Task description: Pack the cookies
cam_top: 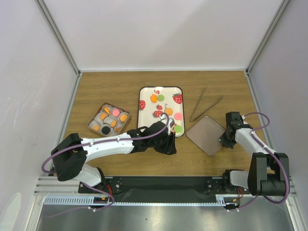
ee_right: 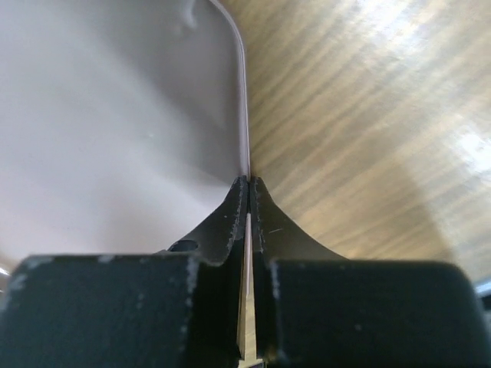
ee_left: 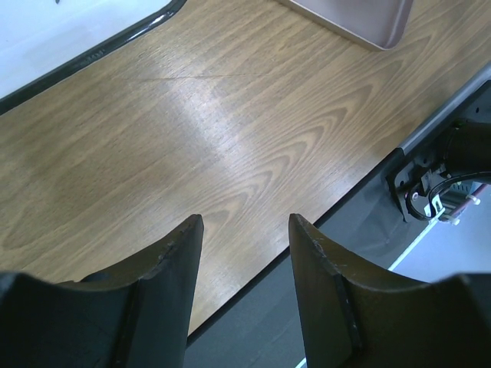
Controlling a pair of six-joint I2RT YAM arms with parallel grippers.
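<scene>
Left gripper (ee_left: 245,222) spread open, nothing between, over wooden table (ee_left: 268,115) just beside strawberry tray (cam_top: 161,88). Right gripper (ee_right: 249,182) clenched on rim of pinkish square plate (ee_right: 115,115). Cookies (cam_top: 168,111) partly on strawberry tray, the others in small box (cam_top: 91,124) at left.

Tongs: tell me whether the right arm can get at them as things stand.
Probably not yet: the right gripper is shut on the rim of the pinkish square tray. The tongs lie uncovered just beyond it.
</scene>
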